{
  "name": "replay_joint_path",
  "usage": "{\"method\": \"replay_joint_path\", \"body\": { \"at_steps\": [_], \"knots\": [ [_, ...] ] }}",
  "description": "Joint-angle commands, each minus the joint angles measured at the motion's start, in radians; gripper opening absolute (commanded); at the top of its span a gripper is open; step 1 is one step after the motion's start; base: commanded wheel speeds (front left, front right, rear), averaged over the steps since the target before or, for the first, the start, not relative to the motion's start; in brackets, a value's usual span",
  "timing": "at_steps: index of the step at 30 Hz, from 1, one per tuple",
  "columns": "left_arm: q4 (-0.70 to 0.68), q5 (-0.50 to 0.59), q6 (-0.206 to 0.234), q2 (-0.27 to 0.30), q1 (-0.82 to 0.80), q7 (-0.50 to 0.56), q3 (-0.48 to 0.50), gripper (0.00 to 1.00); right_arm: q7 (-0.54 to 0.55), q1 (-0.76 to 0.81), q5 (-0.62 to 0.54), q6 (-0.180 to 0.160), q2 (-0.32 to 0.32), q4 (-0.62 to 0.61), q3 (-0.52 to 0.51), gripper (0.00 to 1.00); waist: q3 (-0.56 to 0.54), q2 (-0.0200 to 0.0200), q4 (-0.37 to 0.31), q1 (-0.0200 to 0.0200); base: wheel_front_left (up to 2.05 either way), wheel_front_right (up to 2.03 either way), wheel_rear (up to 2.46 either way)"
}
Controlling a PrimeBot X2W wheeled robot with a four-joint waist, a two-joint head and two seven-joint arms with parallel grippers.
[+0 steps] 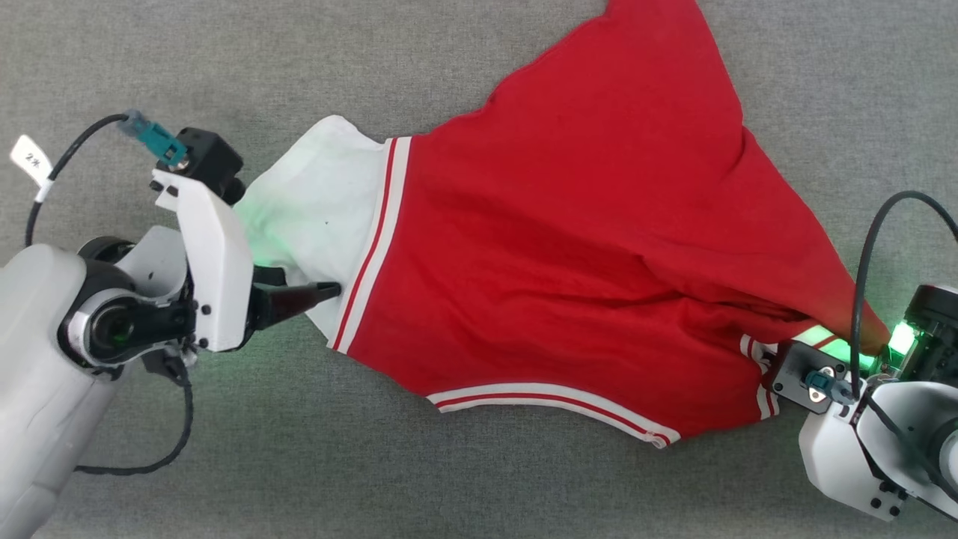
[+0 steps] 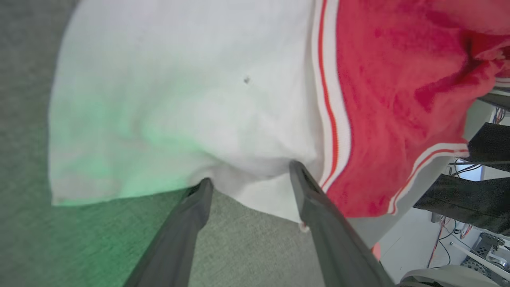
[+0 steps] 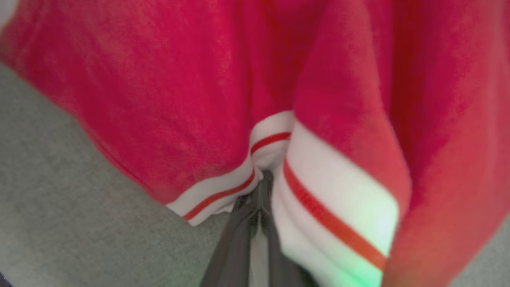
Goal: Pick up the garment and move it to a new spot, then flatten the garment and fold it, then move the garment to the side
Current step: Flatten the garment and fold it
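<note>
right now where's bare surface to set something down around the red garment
Bare grey fabric surface lies below the striped hem of the bright red fabric garment, at upper left above the left fingers, and at upper right. Crowded: the middle, and lower right where the right fingers pinch the hem.

Red, white, stripe-trimmed garment (image 1: 569,247).

grey fabric-covered surface (image 1: 479,494), red garment (image 1: 569,247) with white panels spread across it
</note>
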Motion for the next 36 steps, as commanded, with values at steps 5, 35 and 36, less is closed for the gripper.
{"method": "replay_joint_path", "body": {
  "at_steps": [5, 35, 36],
  "knots": [
    [0.034, -0.011, 0.001, -0.052, 0.007, 0.006, -0.061, 0.0, 0.01, 0.001, -0.002, -0.006, 0.037, 0.049, 0.036, 0.0, -0.005, -0.0001, -0.009, -0.0001, 0.0, 0.0, 0.0],
    [-0.186, -0.363, 0.001, -0.008, 0.037, -0.396, 0.258, 0.0, -0.177, 0.176, -0.005, -0.006, 0.1, -0.145, -0.663, 0.0, -0.178, -0.0001, -0.037, -0.0001, 0.0, 0.0, 0.0],
    [-0.18, -0.351, 0.001, -0.013, 0.025, -0.407, 0.262, 0.0, -0.179, 0.155, 0.003, -0.006, 0.111, -0.14, -0.684, 0.0, -0.17, -0.0001, -0.034, -0.0001, 0.0, 0.0, 0.0]
  ]
}}
